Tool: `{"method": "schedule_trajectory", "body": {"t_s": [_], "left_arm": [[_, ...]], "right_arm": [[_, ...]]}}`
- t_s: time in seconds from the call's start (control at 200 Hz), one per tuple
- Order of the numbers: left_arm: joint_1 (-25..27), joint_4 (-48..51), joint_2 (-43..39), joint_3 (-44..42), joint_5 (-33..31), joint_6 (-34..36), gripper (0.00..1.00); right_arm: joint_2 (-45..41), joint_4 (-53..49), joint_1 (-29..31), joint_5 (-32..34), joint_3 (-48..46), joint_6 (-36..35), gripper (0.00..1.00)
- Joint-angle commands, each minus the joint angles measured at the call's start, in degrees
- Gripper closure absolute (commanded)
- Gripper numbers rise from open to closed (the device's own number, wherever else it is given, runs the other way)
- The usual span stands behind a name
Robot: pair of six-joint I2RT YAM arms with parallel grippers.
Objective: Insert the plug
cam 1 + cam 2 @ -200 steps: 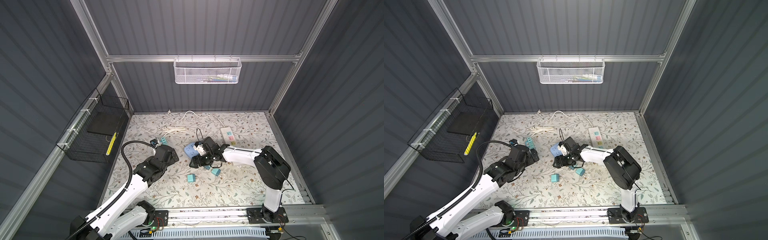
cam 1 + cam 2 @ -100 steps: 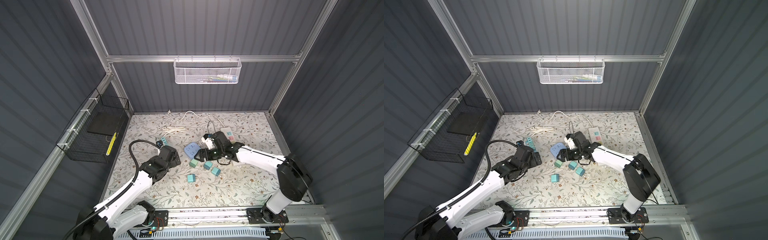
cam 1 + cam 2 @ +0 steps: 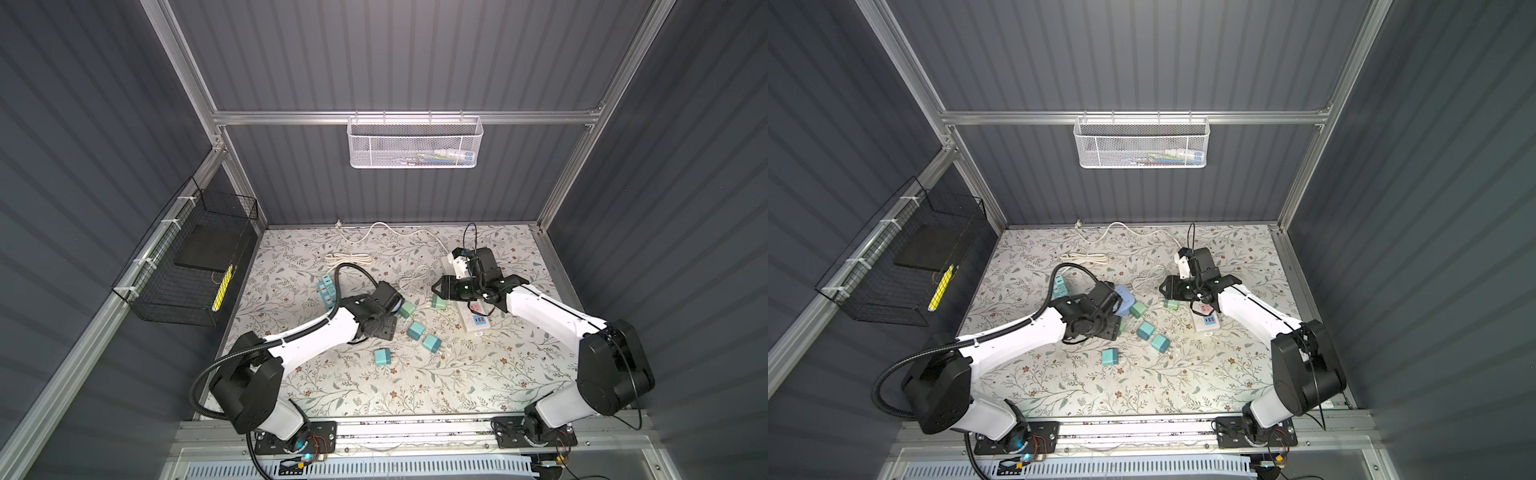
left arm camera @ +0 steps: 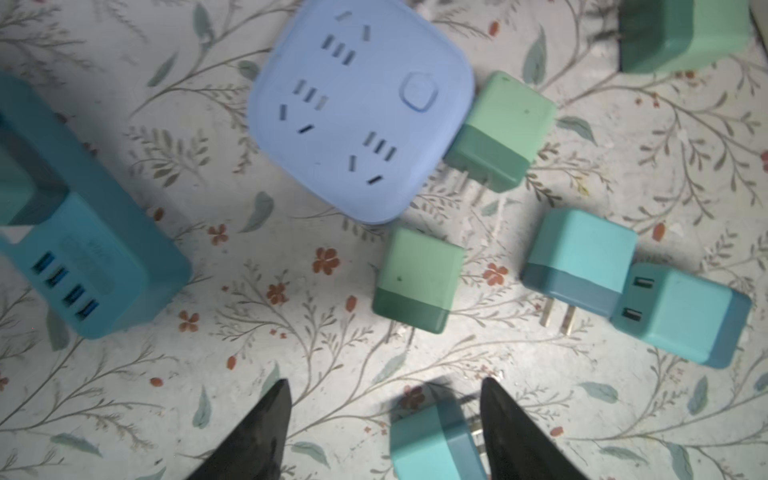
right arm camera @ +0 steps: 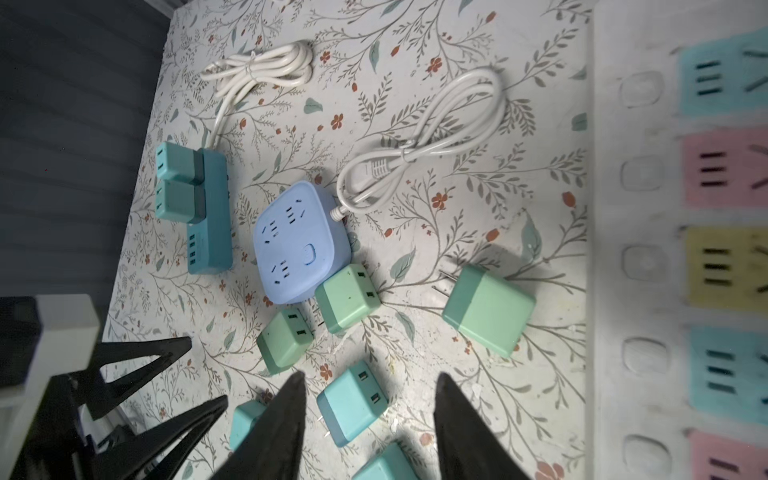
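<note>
Fingers [image 4: 266, 432] of the left gripper [image 4: 385, 384] stand apart and empty, framing a teal plug [image 4: 436, 440] that lies loose on the floral mat [image 4: 291, 291], the green one just beyond it likely the next pick. Beyond sits the blue socket cube [image 4: 361, 112], slots up to receive it. Farther off, the right gripper [image 5: 370, 376], also apart and empty, hovers beside the white power strip [image 5: 648, 266].

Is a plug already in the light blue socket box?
No, empty: the socket box shows bare slots; a green adapter lies beside it, prongs out.
</note>
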State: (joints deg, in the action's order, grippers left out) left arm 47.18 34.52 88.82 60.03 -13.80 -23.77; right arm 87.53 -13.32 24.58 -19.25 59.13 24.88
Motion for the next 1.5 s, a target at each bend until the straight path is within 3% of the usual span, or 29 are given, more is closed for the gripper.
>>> {"method": "schedule_trajectory", "body": {"t_s": [0.0,0.375,0.685,0.9,1.021,1.256,1.496], "left_arm": [[2.07,4.81,4.72,3.24,0.40,4.10,0.25],[2.24,4.57,13.75,8.34,-4.23,8.38,0.24],[1.48,0.30,17.91,7.51,-2.72,9.68,0.42],[0.63,-1.65,17.87,6.03,-2.72,9.36,0.44],[0.48,-0.97,18.50,6.42,-3.54,9.21,0.52],[0.60,-3.60,13.56,4.13,-2.67,10.50,0.64],[0.70,-12.60,2.97,-1.48,-0.90,14.12,0.70]], "right_arm": [[-0.17,0.81,0.38,-1.62,-0.51,-0.46,0.44],[-1.96,1.56,0.40,-1.67,-3.14,-0.89,0.40],[-3.23,1.52,0.46,-0.53,-4.72,-0.90,0.41],[-4.38,1.50,0.46,-0.54,-5.78,-1.15,0.42],[-4.81,1.27,0.40,-0.53,-5.85,-1.49,0.42],[-5.51,0.76,0.38,2.37,-5.78,-2.19,0.42],[-7.51,0.22,0.36,2.55,-6.32,-2.18,0.42]]}}
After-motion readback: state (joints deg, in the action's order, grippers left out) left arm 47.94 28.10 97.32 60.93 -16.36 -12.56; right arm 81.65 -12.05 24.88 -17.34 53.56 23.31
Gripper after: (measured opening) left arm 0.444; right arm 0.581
